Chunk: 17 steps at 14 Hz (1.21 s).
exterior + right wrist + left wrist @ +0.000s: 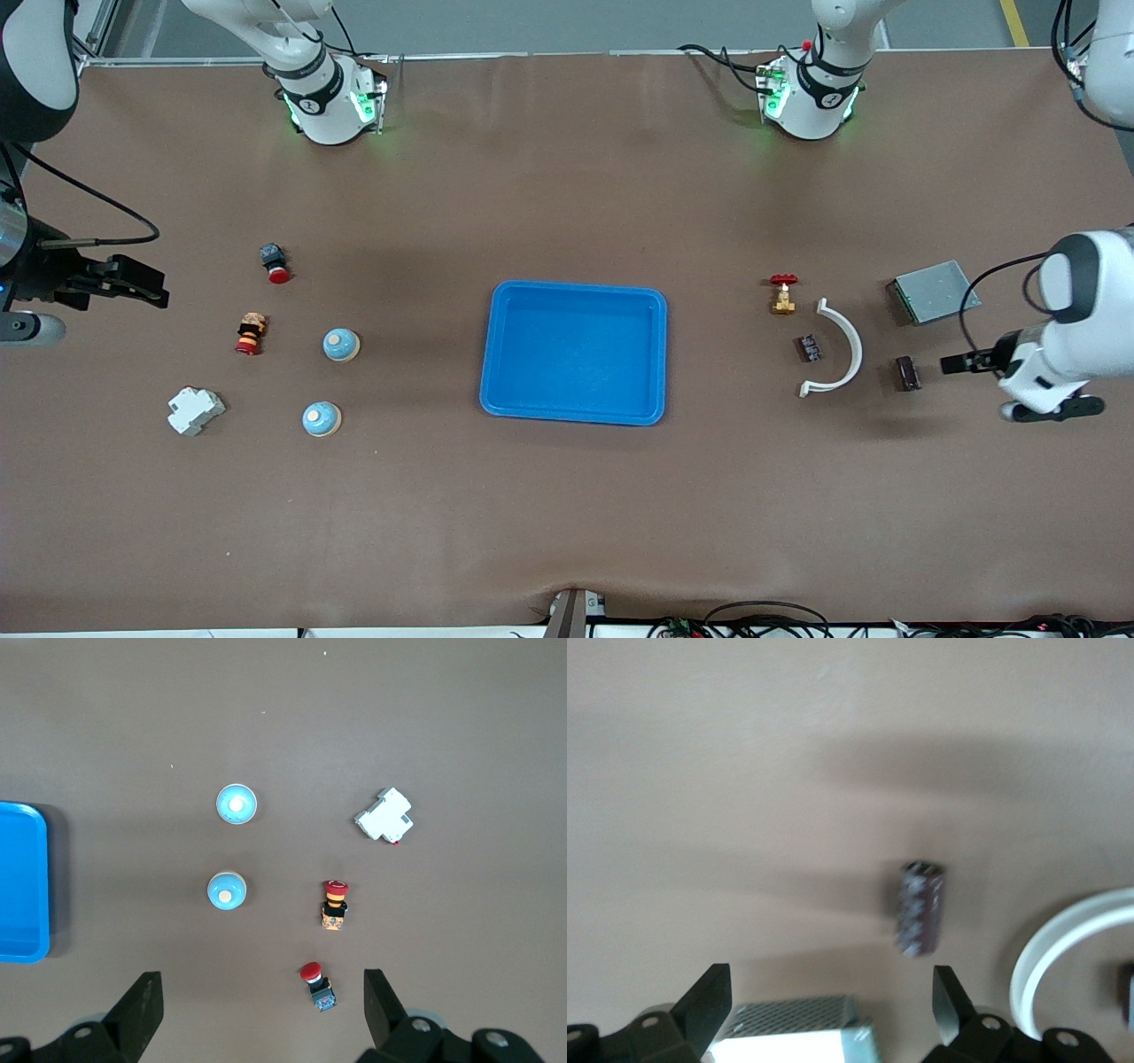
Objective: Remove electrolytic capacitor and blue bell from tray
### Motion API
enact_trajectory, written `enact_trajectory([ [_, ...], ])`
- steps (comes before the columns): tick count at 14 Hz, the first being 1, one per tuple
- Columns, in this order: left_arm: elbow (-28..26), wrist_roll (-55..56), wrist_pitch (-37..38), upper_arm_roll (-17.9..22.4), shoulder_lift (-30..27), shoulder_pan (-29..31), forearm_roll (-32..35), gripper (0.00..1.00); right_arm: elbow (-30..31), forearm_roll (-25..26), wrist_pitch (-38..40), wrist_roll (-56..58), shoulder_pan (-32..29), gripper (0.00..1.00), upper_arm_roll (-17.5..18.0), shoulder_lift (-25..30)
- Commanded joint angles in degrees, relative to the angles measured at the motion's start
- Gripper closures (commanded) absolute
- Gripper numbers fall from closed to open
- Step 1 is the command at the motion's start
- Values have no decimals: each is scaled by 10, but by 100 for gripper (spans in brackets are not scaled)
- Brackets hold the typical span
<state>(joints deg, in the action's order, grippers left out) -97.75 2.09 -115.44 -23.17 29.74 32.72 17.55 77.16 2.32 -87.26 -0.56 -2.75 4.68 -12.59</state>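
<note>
Bells, two of them (341,345) (321,419), sit toward the right arm's end from the blue tray (496,354); the right gripper (133,283) hangs wide open, empty. Capacitors (809,346) (908,373) lie toward the left arm's end from the tray, one beside the wide-open, empty left gripper (961,362).

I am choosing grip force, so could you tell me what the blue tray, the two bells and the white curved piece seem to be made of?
Blue tray: likely moulded plastic, uniform colour, rounded rim, soft sheen.
Bells: pale blue domes, smooth, possibly painted metal or plastic; cannot tell.
White curved piece: probably plastic, matte, thin.
</note>
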Motion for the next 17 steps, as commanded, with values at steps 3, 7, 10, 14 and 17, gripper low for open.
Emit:
enact_trajectory([
  [3, 41, -124, 116, -7, -45, 48, -56, 0, 9, -5, 12, -10, -3, 0, 0, 18],
  [7, 82, -169, 220, -6, -93, 74, -87, 0, 10, -6, 12, -9, 14, 0, -22, 19],
  [10, 86, -173, 259, -1, -141, 75, -94, 0, 10, -7, 13, -9, 25, 0, -33, 20],
  [14, 86, -172, 306, -1, -198, 82, -120, 0, 10, -7, 13, -8, 42, 0, -50, 25],
  [17, 85, -171, 320, 0, -231, 79, -131, 0, 10, -7, 12, -8, 41, 0, -50, 25],
])
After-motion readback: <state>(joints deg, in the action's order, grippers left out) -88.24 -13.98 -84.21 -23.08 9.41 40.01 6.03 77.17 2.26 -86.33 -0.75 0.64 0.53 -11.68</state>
